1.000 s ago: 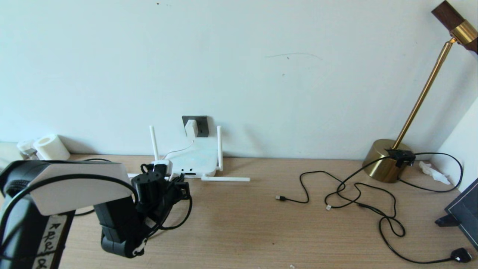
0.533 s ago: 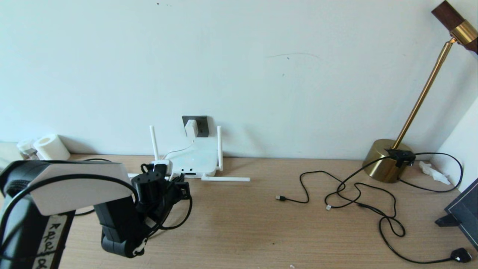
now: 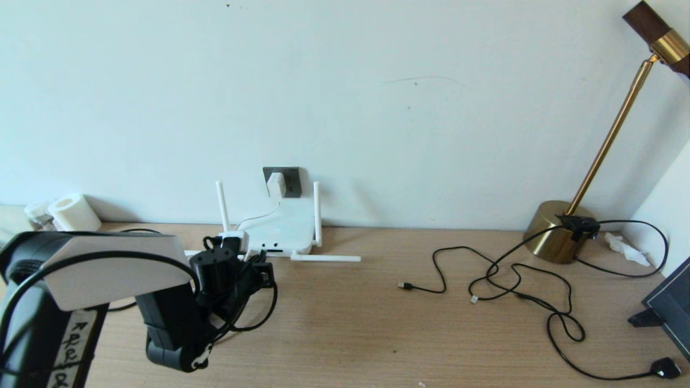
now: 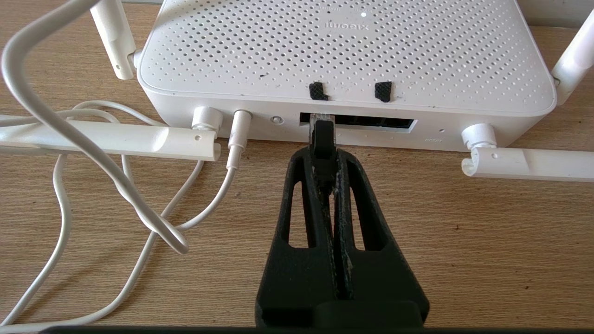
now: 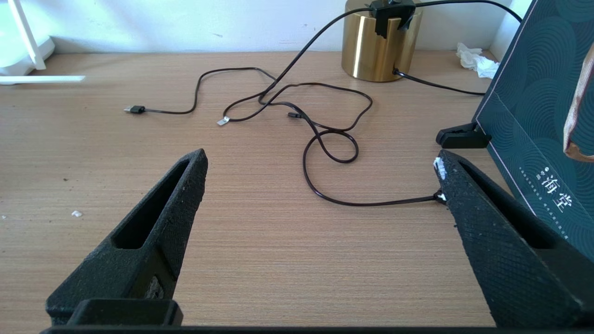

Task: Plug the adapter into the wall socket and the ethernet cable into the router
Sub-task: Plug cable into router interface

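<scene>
The white adapter (image 3: 276,185) sits in the dark grey wall socket (image 3: 291,180), its thin white cord (image 4: 139,213) running down to the router. The white router (image 3: 283,229) (image 4: 343,51) lies flat against the wall with its stick antennas spread. My left gripper (image 3: 257,265) (image 4: 323,155) is shut on the black boot of the ethernet cable (image 4: 322,139), whose clear plug tip sits in the leftmost part of the dark port slot (image 4: 371,122). The right gripper (image 5: 320,171) hangs open over bare desk at the right, out of the head view.
Thin black cables with small plugs (image 3: 517,291) sprawl over the right half of the desk (image 3: 350,334). A brass lamp base (image 3: 555,231) stands at the back right, a dark box (image 5: 543,116) at the right edge, a black plug (image 3: 664,368) near the front, a paper roll (image 3: 73,213) far left.
</scene>
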`<state>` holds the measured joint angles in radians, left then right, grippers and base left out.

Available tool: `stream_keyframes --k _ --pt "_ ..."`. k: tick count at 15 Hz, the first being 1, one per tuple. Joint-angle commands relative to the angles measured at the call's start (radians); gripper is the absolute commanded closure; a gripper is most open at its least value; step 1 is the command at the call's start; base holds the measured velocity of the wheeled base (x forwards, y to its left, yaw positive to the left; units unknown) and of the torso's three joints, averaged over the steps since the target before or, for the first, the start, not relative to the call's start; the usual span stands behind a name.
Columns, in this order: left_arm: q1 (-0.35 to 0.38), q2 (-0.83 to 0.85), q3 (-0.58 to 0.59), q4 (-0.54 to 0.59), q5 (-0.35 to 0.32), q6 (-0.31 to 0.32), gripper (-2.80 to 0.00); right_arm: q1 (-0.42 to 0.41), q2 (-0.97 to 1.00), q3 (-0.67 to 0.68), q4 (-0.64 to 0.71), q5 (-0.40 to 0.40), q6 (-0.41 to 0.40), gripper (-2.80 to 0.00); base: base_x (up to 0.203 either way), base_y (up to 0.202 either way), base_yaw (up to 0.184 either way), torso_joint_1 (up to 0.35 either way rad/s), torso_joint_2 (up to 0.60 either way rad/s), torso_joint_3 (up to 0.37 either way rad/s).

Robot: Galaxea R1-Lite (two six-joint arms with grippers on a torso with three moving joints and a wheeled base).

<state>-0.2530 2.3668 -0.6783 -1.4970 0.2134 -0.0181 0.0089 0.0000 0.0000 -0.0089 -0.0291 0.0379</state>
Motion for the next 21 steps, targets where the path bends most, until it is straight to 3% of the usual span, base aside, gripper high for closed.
stream_keyframes --k 1,21 --pt "0.000 0.000 0.000 -0.008 0.003 -0.001 0.00 0.000 0.002 0.000 0.000 0.000 0.000 -2.80 0.000 0.000 0.000 0.000 0.00 0.000" --pt "0.001 -0.004 0.011 -0.009 0.003 -0.002 0.00 0.000 0.002 0.000 0.000 0.000 0.000 -2.80 0.000 0.000 0.000 0.000 0.00 0.000"
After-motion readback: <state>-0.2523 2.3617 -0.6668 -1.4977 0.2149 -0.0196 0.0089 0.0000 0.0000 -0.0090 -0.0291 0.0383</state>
